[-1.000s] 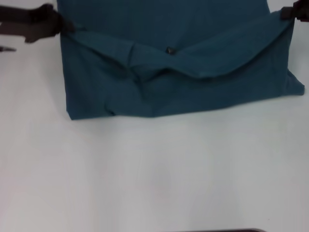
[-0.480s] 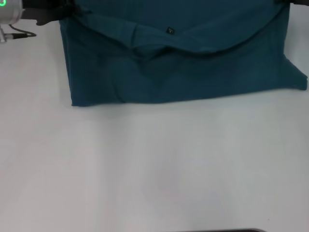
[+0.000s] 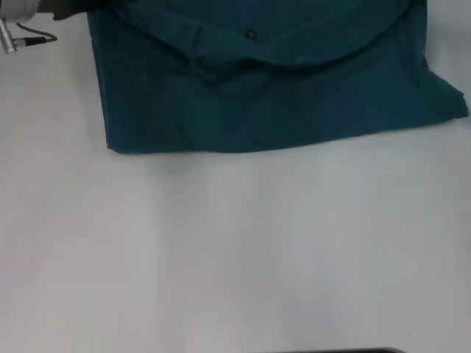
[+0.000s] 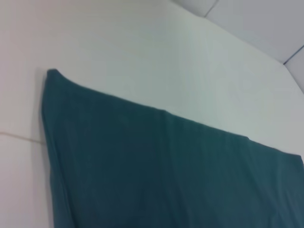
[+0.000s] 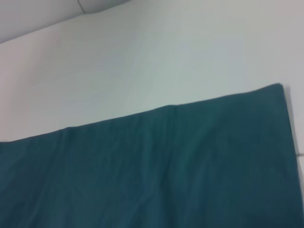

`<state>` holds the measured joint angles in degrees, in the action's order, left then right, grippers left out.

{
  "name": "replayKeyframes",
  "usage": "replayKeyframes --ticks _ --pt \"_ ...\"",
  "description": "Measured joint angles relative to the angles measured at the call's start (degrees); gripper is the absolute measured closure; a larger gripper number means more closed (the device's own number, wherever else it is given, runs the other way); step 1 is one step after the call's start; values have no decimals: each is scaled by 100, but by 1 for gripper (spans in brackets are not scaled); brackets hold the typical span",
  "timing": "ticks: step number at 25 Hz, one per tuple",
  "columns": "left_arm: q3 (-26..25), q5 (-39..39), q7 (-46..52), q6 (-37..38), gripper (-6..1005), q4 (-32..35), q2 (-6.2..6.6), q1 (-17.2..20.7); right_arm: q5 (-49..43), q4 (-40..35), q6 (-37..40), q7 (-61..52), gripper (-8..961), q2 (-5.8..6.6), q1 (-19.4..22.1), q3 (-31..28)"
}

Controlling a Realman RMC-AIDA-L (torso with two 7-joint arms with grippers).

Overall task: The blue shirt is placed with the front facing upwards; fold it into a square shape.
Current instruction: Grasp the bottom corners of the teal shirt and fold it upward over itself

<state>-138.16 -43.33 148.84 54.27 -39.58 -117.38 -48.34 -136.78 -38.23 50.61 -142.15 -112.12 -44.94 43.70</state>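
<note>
Head view: blue shirt [image 3: 272, 88] on white table [image 3: 235, 250].

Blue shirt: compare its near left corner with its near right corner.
The blue shirt's near left corner is square, flush with the side edge; the near right corner juts out past the folded layer. The left one lies nearer the robot than the right. Both lie flat on the white table. The left gripper shows only by the far left corner.

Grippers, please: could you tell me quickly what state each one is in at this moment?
Left gripper: at the blue shirt's far left corner, barely in the head view; nearly shut, most likely holding that corner.
Right gripper: not in view.
</note>
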Motion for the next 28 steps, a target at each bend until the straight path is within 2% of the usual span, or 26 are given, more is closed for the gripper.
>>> replayKeyframes --ticks 3,11,18,28 --pt "18 0 -41 -162 962 13 -3 -44 -1 37 -259 -13 940 -30 -28 49" --pt "477 4 -57 -674 961 160 -54 -219 3 110 -537 -32 940 -118 -6 55" --pt "517 30 -49 -965 961 353 -36 -380 -5 114 -704 -14 941 -100 -29 57" --pt "518 44 -25 -1010 962 313 -14 -434 -414 283 -966 -25 941 -127 -357 85"
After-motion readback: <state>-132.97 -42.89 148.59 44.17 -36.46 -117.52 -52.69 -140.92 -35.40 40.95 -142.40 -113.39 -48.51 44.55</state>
